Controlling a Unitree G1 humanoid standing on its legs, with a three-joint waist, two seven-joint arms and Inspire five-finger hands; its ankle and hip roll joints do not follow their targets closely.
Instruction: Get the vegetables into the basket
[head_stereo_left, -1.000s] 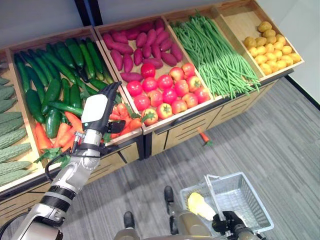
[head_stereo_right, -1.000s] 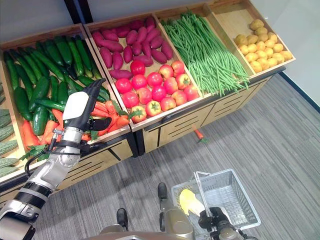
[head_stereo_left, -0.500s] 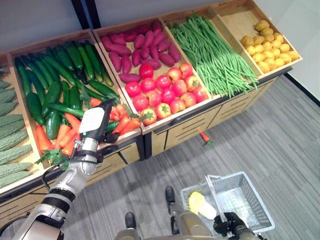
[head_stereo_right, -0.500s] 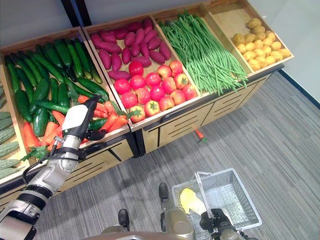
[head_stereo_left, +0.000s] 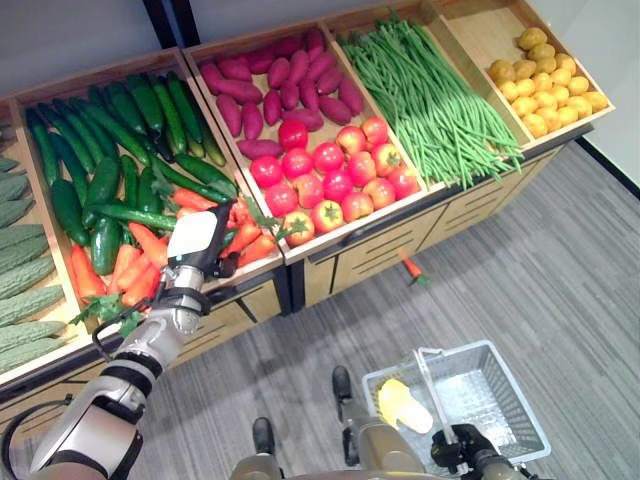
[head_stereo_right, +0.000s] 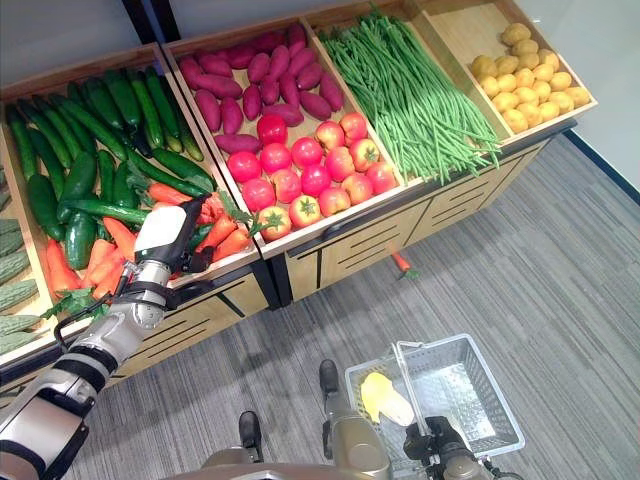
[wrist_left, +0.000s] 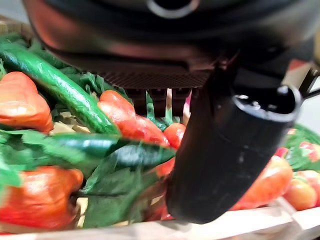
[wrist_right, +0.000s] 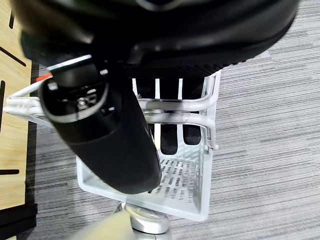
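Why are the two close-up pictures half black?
Left wrist view: the left hand itself blocks much of the lens, with carrots showing past it. Right wrist view: the right hand does likewise, over the basket handle it grips.

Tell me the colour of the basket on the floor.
The basket is light grey to white with pale handles, clearest in the right eye view.

We see orange carrots (head_stereo_left: 140, 270) with green leaves, dark green cucumbers (head_stereo_left: 100, 150), purple-red sweet potatoes (head_stereo_left: 275, 80), red tomatoes (head_stereo_left: 335, 180), bright green beans (head_stereo_left: 440, 100) and yellow potatoes (head_stereo_left: 545, 80). The basket (head_stereo_left: 505, 420) is light grey, with a yellow thing (head_stereo_left: 400, 405) inside. The floor (head_stereo_left: 560, 260) is grey with fine stripes.
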